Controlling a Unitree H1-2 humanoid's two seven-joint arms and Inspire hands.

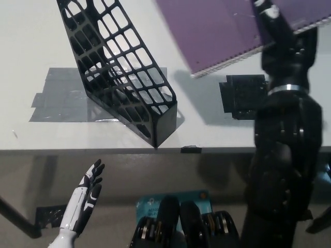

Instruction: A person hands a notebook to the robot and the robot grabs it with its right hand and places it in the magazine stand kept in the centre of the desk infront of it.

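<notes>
My black right hand (279,31) is shut on a purple spiral notebook (222,31) and holds it raised over the desk's far right, its wire binding along the lower edge. The notebook runs off the top of the picture. The black mesh magazine stand (116,67) stands tilted on a grey tape patch at the desk's middle left, its open top to the upper left; the notebook hangs to its right, apart from it. My white left hand (85,199) rests open below the desk's front edge at the lower left.
A black square tape patch (243,95) lies on the white desk (207,124) under my right arm. Grey tape (57,98) spreads left of the stand. The desk's front edge runs across the picture's middle.
</notes>
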